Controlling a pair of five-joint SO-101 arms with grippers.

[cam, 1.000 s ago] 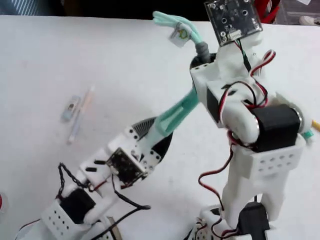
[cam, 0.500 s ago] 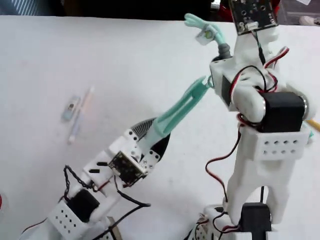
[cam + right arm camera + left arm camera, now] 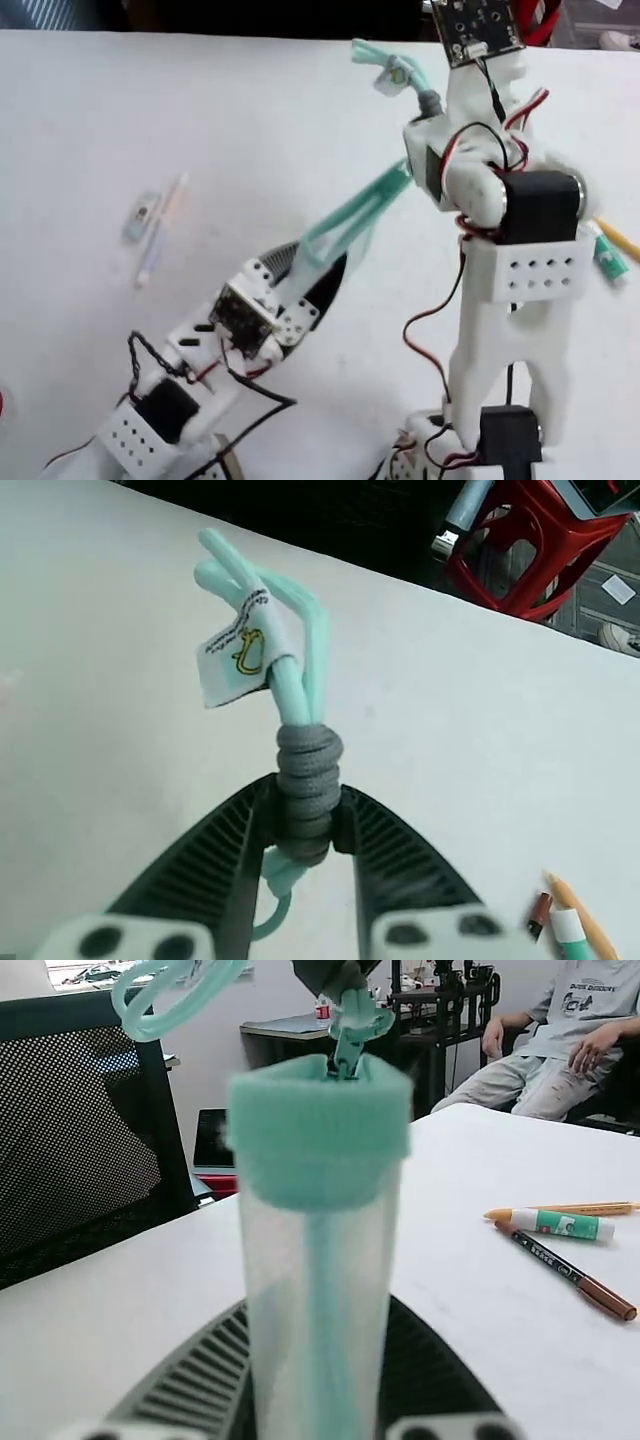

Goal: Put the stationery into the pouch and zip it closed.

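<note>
A clear pouch (image 3: 350, 215) with teal trim is stretched in the air between both arms. My left gripper (image 3: 305, 268) is shut on its lower end; in the left wrist view the pouch (image 3: 320, 1260) rises up from between the left gripper (image 3: 320, 1370) jaws. My right gripper (image 3: 305, 820) is shut on the grey knot (image 3: 305, 780) of the zip pull, with the teal cord (image 3: 265, 590) and its paper tag (image 3: 235, 650) sticking out beyond it. A pen (image 3: 160, 232) and a small tube (image 3: 140, 216) lie on the table to the left. A pencil (image 3: 575, 1207), a glue stick (image 3: 555, 1224) and a brown pen (image 3: 575, 1278) lie to the right.
The white table (image 3: 250, 120) is bare between the two groups of stationery. The right arm's tall white body (image 3: 510, 300) stands over the right side of the table. A red stool (image 3: 530, 550) stands on the floor beyond the far edge.
The right arm swung right and away with the zip pull, then came back a little to the left. The pouch is now stretched longer and straighter. The left gripper barely moved.
</note>
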